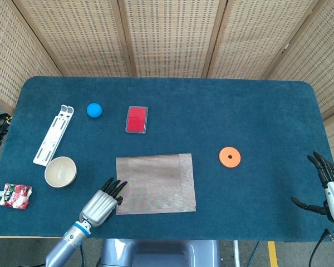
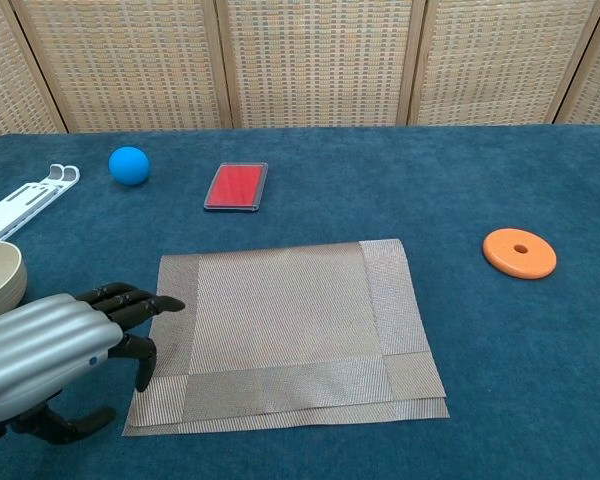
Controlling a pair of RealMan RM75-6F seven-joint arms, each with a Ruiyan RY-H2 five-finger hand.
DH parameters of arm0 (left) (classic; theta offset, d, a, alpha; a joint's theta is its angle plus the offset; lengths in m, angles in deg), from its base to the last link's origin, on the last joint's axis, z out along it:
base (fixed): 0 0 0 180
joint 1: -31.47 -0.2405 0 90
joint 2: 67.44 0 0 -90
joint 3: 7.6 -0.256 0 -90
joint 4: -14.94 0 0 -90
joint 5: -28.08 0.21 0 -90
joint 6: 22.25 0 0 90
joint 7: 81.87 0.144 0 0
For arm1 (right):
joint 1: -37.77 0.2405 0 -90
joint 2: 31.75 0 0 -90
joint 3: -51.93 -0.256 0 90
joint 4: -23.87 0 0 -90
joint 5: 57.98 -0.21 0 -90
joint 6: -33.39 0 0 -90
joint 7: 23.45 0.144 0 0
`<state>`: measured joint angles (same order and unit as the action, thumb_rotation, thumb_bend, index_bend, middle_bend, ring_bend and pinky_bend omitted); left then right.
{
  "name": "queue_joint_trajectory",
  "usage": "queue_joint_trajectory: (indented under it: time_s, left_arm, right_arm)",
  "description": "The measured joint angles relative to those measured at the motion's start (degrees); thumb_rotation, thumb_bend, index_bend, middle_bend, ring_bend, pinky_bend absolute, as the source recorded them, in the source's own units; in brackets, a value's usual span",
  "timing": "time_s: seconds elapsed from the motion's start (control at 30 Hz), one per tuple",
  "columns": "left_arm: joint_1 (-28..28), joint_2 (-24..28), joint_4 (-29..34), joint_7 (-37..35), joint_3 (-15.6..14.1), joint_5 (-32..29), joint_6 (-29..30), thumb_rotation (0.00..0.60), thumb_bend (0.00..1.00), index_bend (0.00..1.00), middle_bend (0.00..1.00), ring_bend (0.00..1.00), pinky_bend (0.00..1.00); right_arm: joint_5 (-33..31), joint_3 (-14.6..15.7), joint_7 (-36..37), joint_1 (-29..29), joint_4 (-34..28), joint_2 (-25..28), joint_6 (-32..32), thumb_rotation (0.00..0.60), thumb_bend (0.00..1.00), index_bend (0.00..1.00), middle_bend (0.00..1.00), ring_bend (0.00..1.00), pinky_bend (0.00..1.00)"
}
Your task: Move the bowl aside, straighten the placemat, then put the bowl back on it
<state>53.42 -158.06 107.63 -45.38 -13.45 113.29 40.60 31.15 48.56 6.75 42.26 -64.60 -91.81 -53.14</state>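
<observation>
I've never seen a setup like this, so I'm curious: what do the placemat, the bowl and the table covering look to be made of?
The placemat looks woven, perhaps vinyl or fabric mesh: fine grey-brown ribbing, with its folded edges lying flat. The bowl seems glazed ceramic or smooth plastic: cream, with an even rim and a faint sheen. The table covering looks like dark blue felt or short-pile cloth: matte and slightly fuzzy, with no glare.

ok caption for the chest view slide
Left hand open at the placemat's left edge, bowl set aside.

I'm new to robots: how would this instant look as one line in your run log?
stage: reaching to straighten placemat | bowl: aside, left of mat | left hand: open, at mat's left edge | right hand: open, idle, far right
</observation>
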Motion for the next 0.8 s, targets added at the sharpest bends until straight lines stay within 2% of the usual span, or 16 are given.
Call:
queue_joint_trajectory:
  time_s: [0.33, 0.57, 0.8]
  left_arm:
    - [-0.47, -1.47, -2.64, -2.28, -0.47, 1.02, 0.81, 0.600, 0.40, 0.48, 0.00, 0.00, 0.00]
    - [-0.64, -3.50, -7.16, -5.75, -1.27, 5.25, 2.81, 0.600, 0.40, 0.48, 0.00, 0.00, 0.00]
    - [-1.15, -4.71, -9.60, -6.50, -1.93, 6.65, 3.66, 0.600, 0.40, 0.48, 0.00, 0.00, 0.00]
  right_arm:
    - [-0.01, 0.04, 0.28, 0.05, -0.04, 0.12, 0.19, 0.600, 0.15, 0.11, 0.00, 0.00, 0.00]
    - [0.03, 0.08, 0.35, 0.02, -0.12, 0.20, 0.19, 0.600, 0.15, 0.11, 0.00, 0.00, 0.00]
    - [0.05, 0.10, 1.15, 0.01, -0.17, 0.36, 0.22, 0.600, 0.15, 0.11, 0.00, 0.00, 0.00]
